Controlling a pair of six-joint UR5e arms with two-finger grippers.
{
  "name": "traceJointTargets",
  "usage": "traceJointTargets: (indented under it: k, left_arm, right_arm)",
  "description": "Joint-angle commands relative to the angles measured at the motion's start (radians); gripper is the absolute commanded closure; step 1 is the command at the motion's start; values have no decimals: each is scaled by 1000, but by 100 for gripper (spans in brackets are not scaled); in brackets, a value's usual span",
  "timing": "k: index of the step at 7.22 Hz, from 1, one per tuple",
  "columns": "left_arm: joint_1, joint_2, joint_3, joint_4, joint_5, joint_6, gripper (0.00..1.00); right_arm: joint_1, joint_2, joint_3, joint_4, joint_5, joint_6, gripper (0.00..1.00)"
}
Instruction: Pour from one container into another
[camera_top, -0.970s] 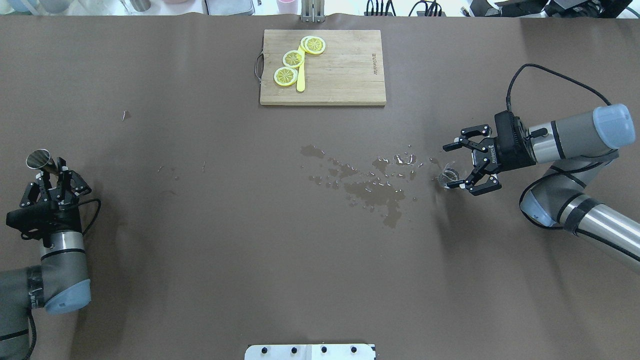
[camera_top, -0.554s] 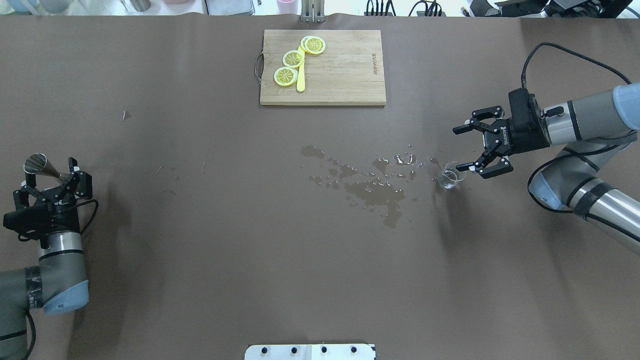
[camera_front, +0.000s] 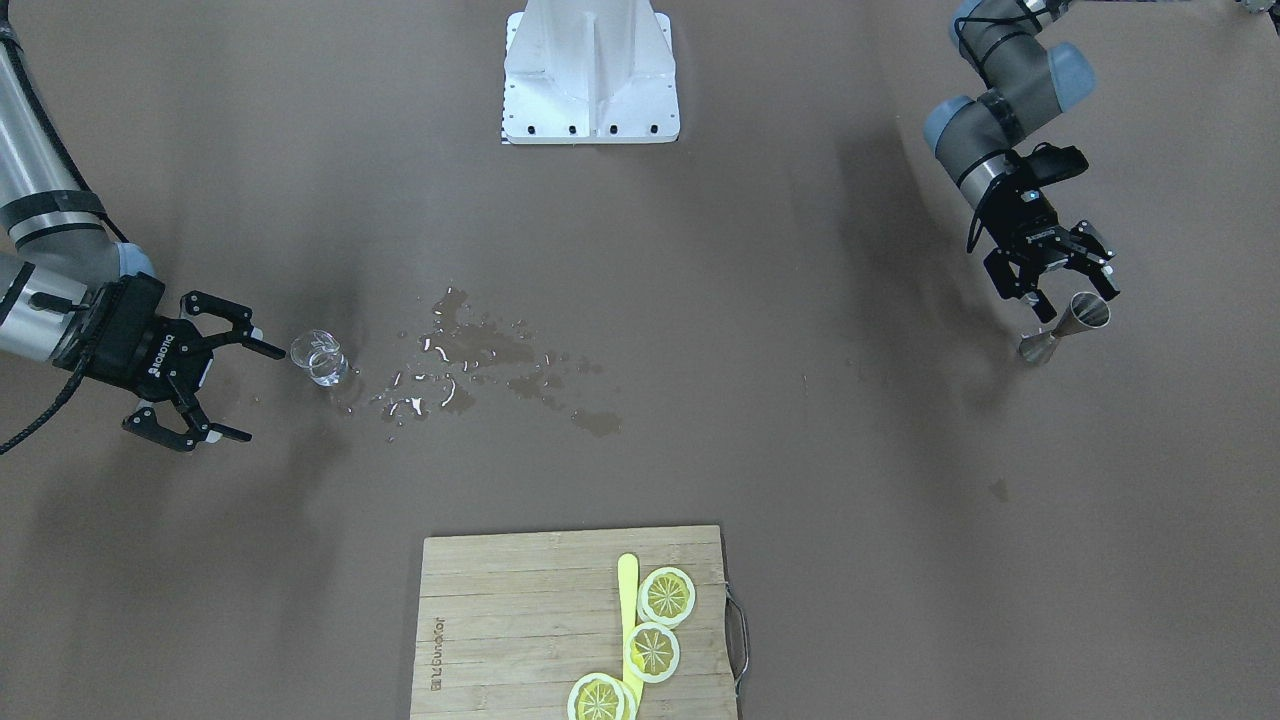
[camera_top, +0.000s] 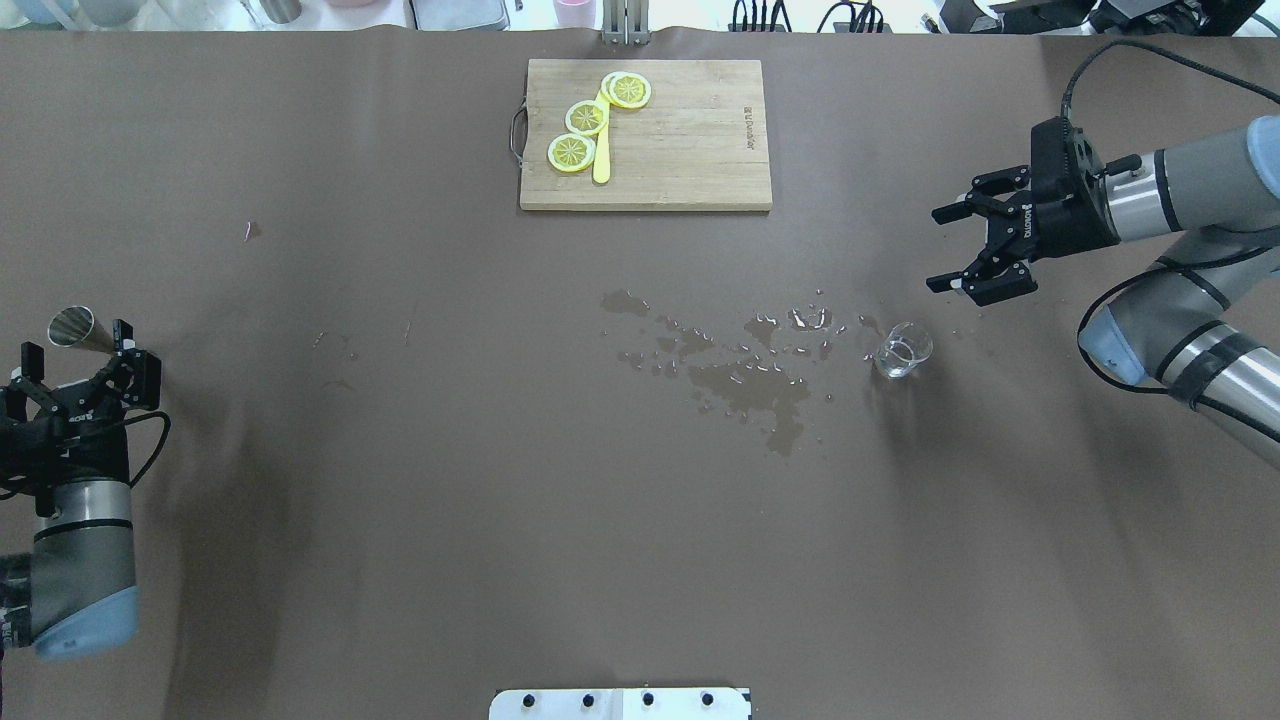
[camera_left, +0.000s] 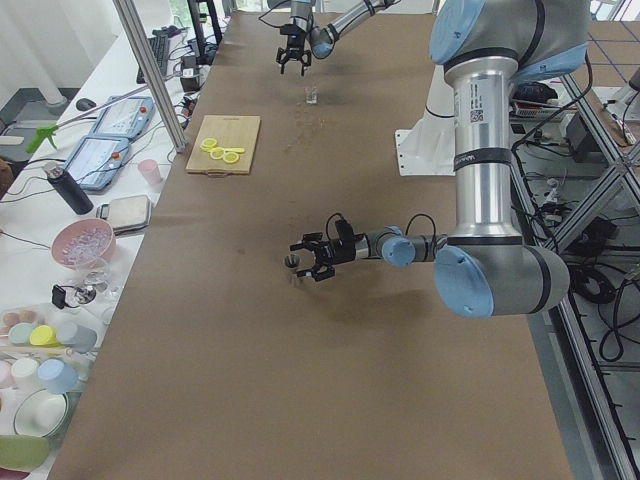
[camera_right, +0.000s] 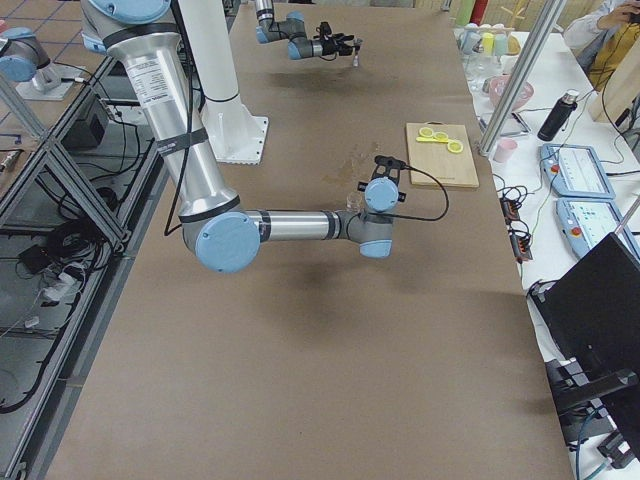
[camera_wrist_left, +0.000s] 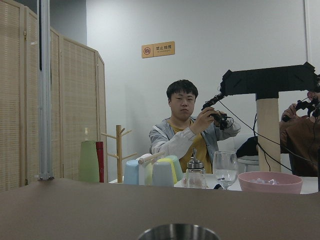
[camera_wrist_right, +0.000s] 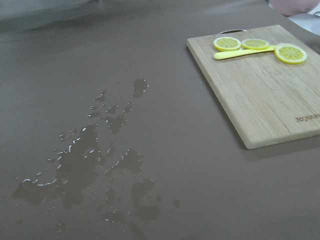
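We see the right claw (camera_top: 935, 250) spread wide and holding nothing, hanging above the bench (camera_top: 400, 550) off the cutting board (camera_top: 680, 150)'s right-hand end. We take that as a deliberate let-go. The small glass (camera_top: 903, 350) stands upright on its own, clear of the fingers and further from the board towards the robot.

The left claw (camera_front: 1074, 300) is likewise open and empty. The metal jigger (camera_front: 1068, 326) stands just beyond its fingertips, far out to the board's left. Both vessels being set down and apart suggests to us that the pouring is over.

A puddle (camera_top: 750, 380) lies on the robot's side of the board, reaching to the glass, so some liquid missed. How much the glass holds we cannot tell.
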Motion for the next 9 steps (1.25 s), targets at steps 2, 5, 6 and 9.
traceJointTargets:
  k: [2, 5, 6, 9]
  left_arm:
    - [60, 116, -169, 59, 43, 3, 1]
    - [69, 158, -320, 59, 28, 140, 1]
    - [73, 122, -366, 56, 5, 279, 1]
    - [51, -170, -425, 47, -178, 810, 1]
  right_arm:
    - [8, -11, 124, -353, -108, -11, 0]
    - [103, -21, 210, -778, -112, -11, 0]
    - [152, -35, 251, -932, -113, -9, 0]
    - [293, -61, 278, -1204, -205, -14, 0]
